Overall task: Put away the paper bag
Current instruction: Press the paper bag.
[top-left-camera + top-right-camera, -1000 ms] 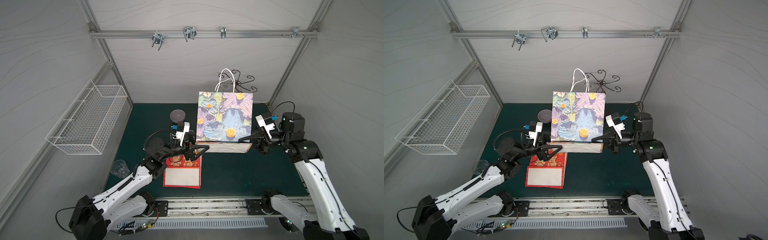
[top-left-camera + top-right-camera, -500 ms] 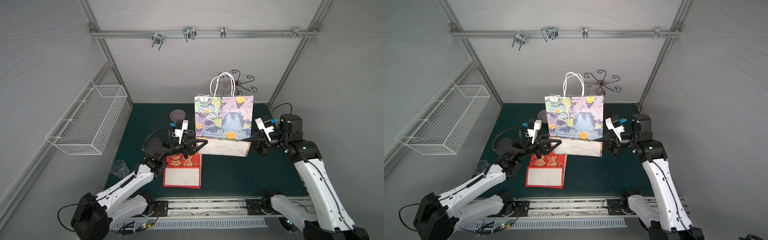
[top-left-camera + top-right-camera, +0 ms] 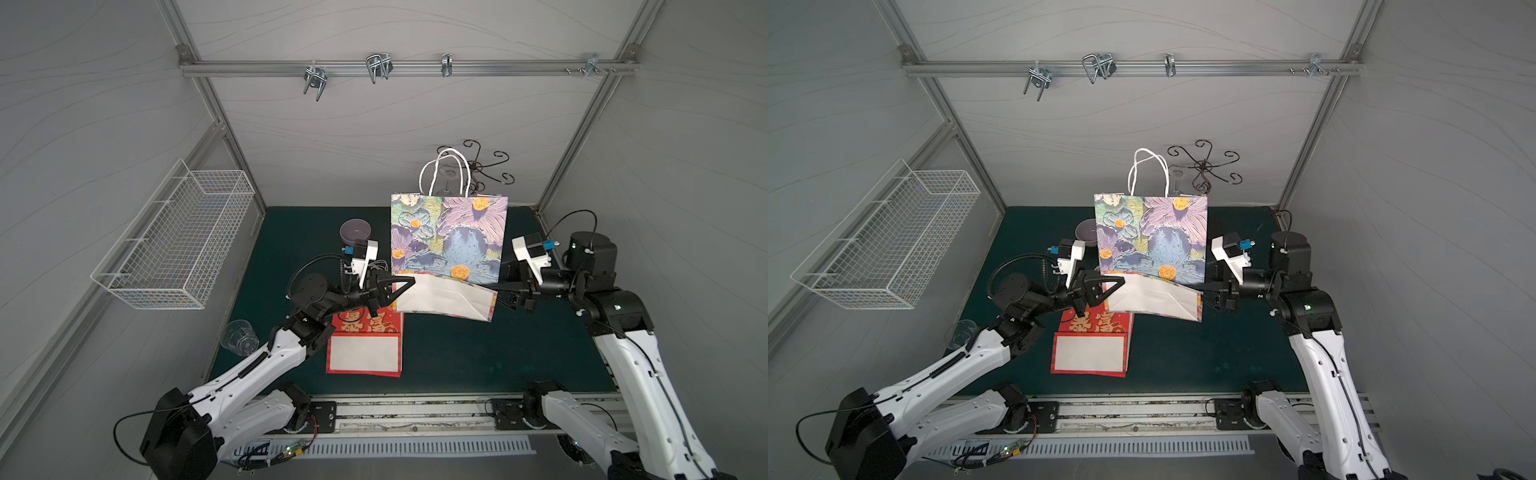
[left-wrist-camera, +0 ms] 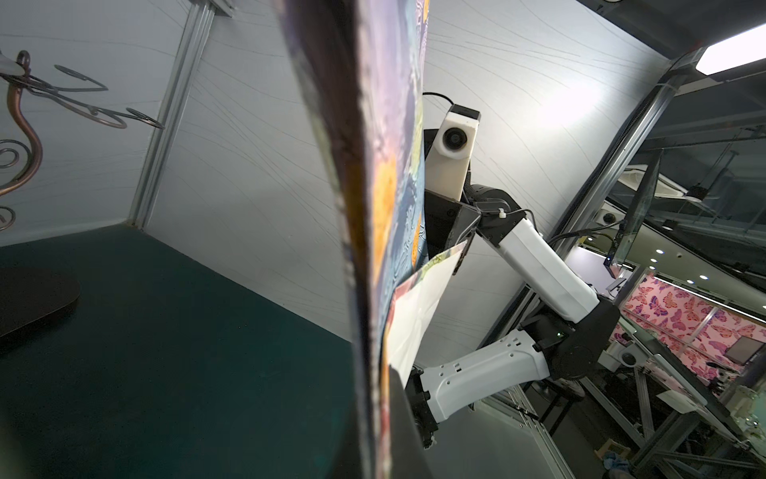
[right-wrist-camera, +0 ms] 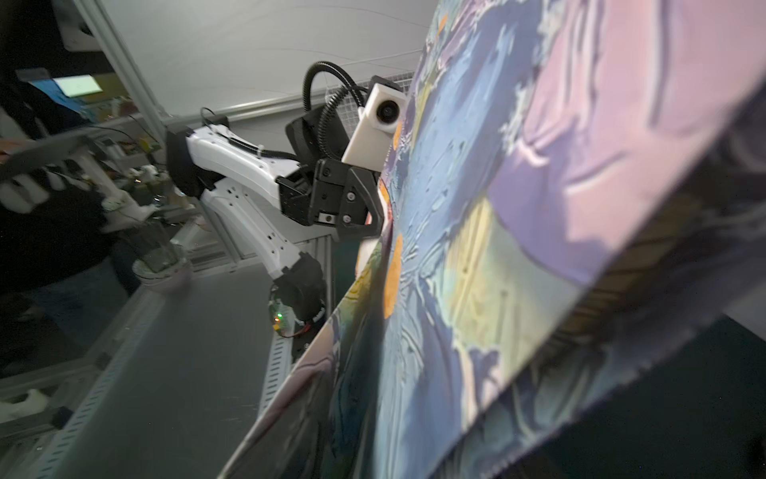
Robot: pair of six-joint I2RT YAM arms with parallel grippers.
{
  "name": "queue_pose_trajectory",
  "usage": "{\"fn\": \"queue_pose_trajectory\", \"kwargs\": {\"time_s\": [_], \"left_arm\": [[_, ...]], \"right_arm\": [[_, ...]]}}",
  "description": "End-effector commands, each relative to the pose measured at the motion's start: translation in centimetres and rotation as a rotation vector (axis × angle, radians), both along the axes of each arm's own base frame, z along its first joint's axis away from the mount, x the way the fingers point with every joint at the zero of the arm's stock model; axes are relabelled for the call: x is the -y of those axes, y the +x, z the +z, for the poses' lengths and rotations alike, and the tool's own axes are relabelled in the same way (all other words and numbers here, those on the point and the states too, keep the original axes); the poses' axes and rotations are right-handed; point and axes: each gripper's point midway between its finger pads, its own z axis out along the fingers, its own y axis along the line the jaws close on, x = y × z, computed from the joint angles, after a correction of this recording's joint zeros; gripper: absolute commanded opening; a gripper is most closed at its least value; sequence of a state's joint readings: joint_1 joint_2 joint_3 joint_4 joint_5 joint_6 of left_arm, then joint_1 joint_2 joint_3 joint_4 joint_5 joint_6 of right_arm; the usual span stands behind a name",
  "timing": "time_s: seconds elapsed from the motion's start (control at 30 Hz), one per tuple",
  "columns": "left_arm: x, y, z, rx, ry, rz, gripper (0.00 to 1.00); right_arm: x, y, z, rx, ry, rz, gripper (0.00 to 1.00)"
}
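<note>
The paper bag [image 3: 449, 237] [image 3: 1152, 237], printed with purple and blue flowers, hangs upright above the green mat with its white handles up and its white bottom flap folded forward. My left gripper [image 3: 405, 284] [image 3: 1115, 284] is shut on the bag's lower left corner. In the left wrist view the bag's edge [image 4: 389, 124] runs straight between my left gripper's [image 4: 385, 414] jaws. My right gripper [image 3: 498, 293] [image 3: 1202, 293] is at the lower right corner with its fingers parted around it. The bag's print [image 5: 539, 207] fills the blurred right wrist view and hides those jaws.
A flat red paper bag [image 3: 365, 345] lies on the mat under my left arm. A white wire basket [image 3: 178, 241] hangs on the left wall, with a clear cup [image 3: 241, 336] below it. A dark round dish [image 3: 355, 230] and a curly metal stand [image 3: 482, 170] stand behind the bag. Hooks [image 3: 378, 66] hang overhead.
My left gripper has stayed shut on the bag's lower left corner. My right gripper's fingers have parted at the lower right corner. The bag has stayed nearly in place.
</note>
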State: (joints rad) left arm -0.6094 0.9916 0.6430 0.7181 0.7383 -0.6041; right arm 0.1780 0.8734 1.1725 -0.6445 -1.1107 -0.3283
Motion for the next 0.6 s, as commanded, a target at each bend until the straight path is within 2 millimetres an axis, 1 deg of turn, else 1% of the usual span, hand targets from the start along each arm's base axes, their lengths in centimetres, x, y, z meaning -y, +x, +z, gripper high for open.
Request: {"fn": "queue_pose_trajectory", "kwargs": {"time_s": [0.0, 0.07, 0.1, 0.17, 0.2, 0.23, 0.3, 0.43, 0.47, 0.57], "left_arm": [[-1.0, 0.6, 1.9, 0.119, 0.011, 0.108, 0.00], [-1.3, 1.2, 1.4, 0.136, 0.050, 0.156, 0.00], [-1.4, 1.4, 1.3, 0.143, 0.061, 0.177, 0.00], [-1.7, 1.5, 1.2, 0.164, 0.082, 0.205, 0.00], [-1.8, 1.5, 1.1, 0.173, 0.091, 0.209, 0.00], [-1.8, 1.5, 1.0, 0.178, 0.102, 0.214, 0.00], [-1.8, 1.3, 0.9, 0.188, 0.112, 0.208, 0.00], [-1.8, 0.8, 0.9, 0.198, 0.114, 0.189, 0.00], [-1.7, 0.7, 0.9, 0.197, 0.113, 0.181, 0.00], [-1.6, 0.3, 1.2, 0.179, 0.088, 0.150, 0.00]], "right_arm": [[2.6, 3.1, -0.3, 0.038, -0.094, -0.314, 0.65], [4.7, 4.2, -0.7, 0.038, -0.136, -0.480, 0.70], [5.4, 4.3, -0.9, 0.038, -0.150, -0.530, 0.71], [6.6, 4.1, -1.7, 0.034, -0.184, -0.605, 0.74], [6.7, 3.7, -2.2, 0.029, -0.191, -0.609, 0.74], [6.6, 3.2, -2.7, 0.020, -0.193, -0.596, 0.76], [5.6, 1.5, -3.6, -0.001, -0.179, -0.512, 0.79], [2.2, -4.0, -3.9, -0.070, -0.059, -0.140, 0.84], [1.8, -4.6, -4.1, -0.097, -0.035, -0.088, 0.84], [1.5, -4.0, -4.9, -0.139, -0.011, -0.070, 0.86]]}}
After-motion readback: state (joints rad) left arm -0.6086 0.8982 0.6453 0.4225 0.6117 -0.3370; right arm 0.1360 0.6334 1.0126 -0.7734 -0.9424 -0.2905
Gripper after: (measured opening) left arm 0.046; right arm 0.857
